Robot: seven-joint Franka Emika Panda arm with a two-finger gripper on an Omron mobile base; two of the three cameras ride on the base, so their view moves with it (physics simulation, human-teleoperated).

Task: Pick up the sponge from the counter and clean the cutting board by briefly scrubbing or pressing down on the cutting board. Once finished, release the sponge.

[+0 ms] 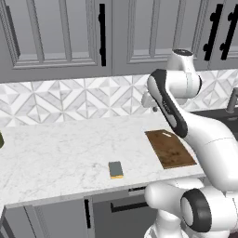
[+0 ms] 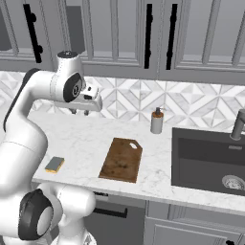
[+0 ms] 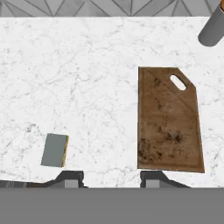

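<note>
The sponge (image 1: 115, 169) (image 2: 55, 164) (image 3: 55, 150), grey-green on top with a yellow edge, lies flat near the front edge of the white marble counter (image 1: 60, 148) (image 2: 81, 136) (image 3: 87, 78). To its right, a bare strip of marble away, lies the dark brown cutting board (image 1: 169, 148) (image 2: 122, 159) (image 3: 168, 120), with its handle hole at the far end. My gripper (image 2: 79, 111) (image 3: 111, 179) hangs high over the counter, pointing down, between the two. It is open, with nothing between its fingers (image 3: 70, 177).
A grey soap dispenser (image 2: 157, 121) (image 3: 213, 26) stands behind the board by the tiled backsplash (image 1: 69, 100). The dark sink (image 2: 210, 160) with its faucet (image 2: 238, 125) lies right of the board. A dark green object (image 1: 1, 139) shows at the counter's far left edge.
</note>
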